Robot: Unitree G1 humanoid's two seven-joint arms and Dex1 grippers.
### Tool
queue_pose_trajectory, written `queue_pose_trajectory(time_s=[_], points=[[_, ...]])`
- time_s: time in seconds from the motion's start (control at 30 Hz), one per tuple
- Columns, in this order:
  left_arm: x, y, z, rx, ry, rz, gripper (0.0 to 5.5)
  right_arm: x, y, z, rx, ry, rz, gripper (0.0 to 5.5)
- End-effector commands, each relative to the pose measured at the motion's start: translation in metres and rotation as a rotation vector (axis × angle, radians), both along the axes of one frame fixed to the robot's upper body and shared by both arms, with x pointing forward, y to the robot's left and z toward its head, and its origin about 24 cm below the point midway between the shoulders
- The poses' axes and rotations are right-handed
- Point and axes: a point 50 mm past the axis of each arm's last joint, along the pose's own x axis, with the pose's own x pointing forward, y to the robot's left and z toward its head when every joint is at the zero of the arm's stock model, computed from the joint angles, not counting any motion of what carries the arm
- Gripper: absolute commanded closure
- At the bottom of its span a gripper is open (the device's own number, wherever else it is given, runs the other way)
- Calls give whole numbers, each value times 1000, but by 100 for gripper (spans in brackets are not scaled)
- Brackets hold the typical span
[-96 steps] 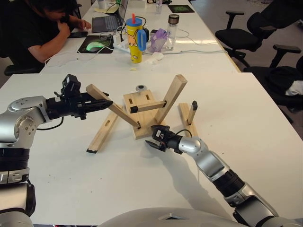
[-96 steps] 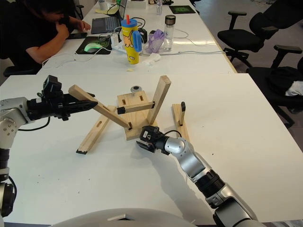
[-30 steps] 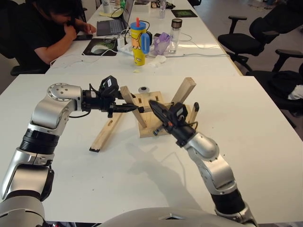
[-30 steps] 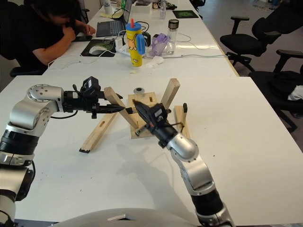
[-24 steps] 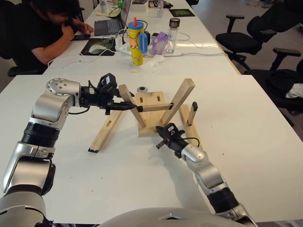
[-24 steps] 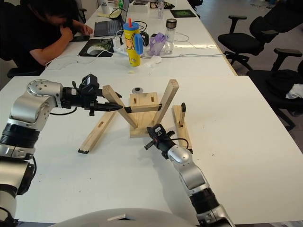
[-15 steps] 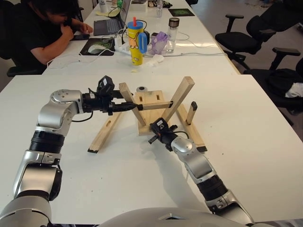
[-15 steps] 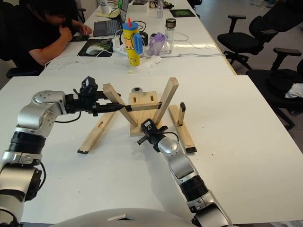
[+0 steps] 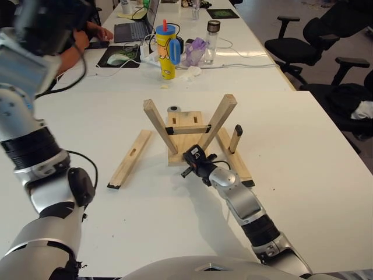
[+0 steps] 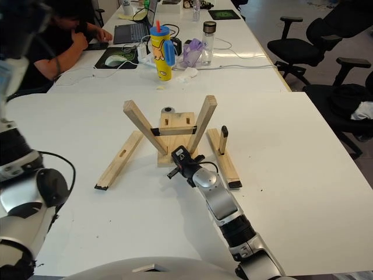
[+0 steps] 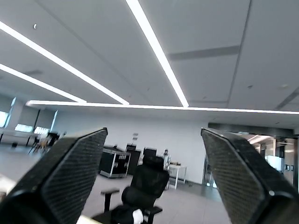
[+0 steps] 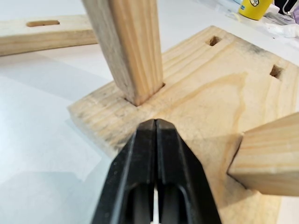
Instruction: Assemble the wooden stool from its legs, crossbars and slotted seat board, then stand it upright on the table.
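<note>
Two legs point(image 9: 157, 125) stand slotted in the seat board point(image 9: 186, 120); my right hand point(image 12: 155, 122), pressed together, over its near corner; left hand point(image 11: 154, 133) spread.

I'm looking down on a white table point(image 9: 303, 151) across the lower part of the head view. A second white desk point(image 9: 253, 38) stands just behind its far edge and runs up to the top of the frame. At the upper right, black office chairs point(image 9: 294, 44) with armrests stand on a grey floor point(image 9: 259, 11). Through the left wrist camera I see a pale ceiling point(image 11: 224, 28) crossed by long lit light strips point(image 11: 156, 51), a white wall point(image 11: 177, 144), and one of those black swivel chairs point(image 11: 149, 179) near a dark cart point(image 11: 114, 161).
</note>
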Motion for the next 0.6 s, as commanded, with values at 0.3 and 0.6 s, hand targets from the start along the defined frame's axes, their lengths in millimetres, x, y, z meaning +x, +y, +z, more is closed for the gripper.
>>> queue_pose_trajectory(time_s=[0.3,0.6], points=[[14,-28,-59,182,54,409,177,-29,-20,-66,-150,338,-41,550],[-4,-39,-103,390,259,368,177,-29,-16,-69,-136,340,-46,550]])
